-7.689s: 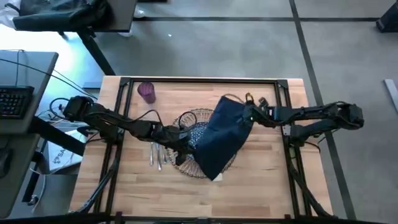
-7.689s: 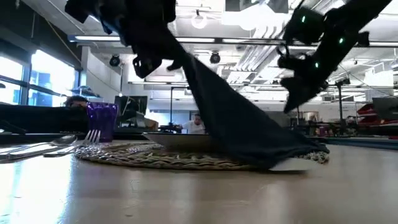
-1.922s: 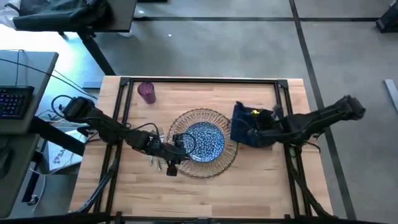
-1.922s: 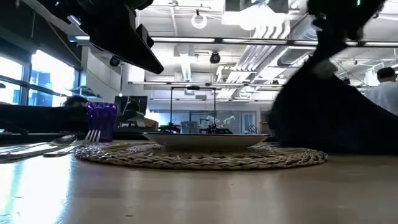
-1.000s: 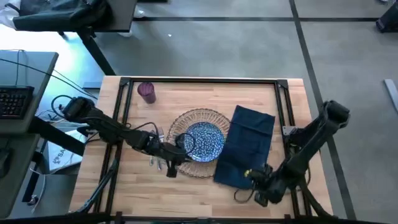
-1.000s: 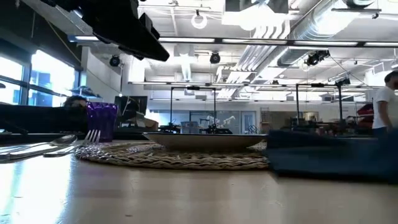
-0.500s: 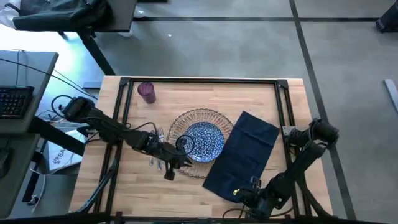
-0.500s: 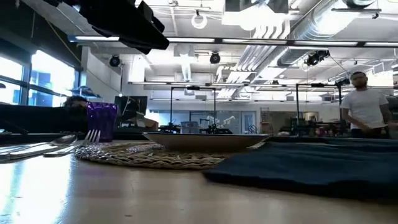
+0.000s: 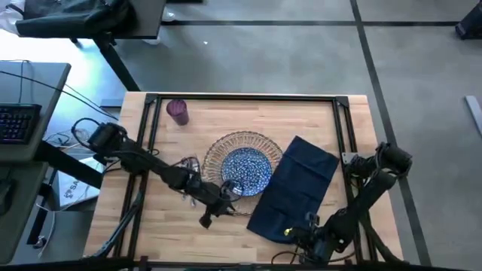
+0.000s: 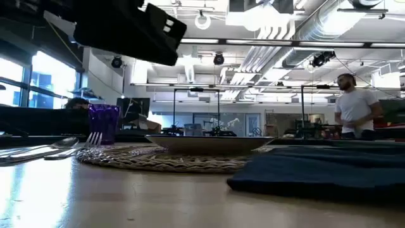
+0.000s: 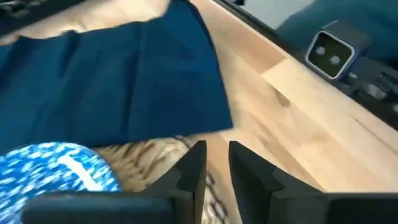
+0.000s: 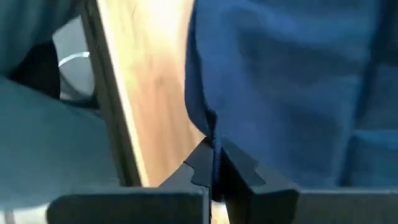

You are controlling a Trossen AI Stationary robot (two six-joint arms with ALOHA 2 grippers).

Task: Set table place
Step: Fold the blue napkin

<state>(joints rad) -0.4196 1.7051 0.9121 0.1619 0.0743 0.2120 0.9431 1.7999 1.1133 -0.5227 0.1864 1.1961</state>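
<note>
My right claw (image 12: 214,163) pinches the navy cloth napkin (image 9: 292,188) hem at 5 o'clock of the blue-patterned plate (image 9: 246,171); my left claw (image 11: 216,163) stands narrowly parted, empty.

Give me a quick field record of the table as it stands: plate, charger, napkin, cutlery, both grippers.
plate: centred on charger
charger: mid-table, flat
napkin: spread flat beside the charger, one edge overlapping its rim
cutlery: on the charger's other side, partly under the left arm
left gripper: above the charger's near rim, slightly open, empty
right gripper: at the table's front edge, shut on the napkin's corner
</note>
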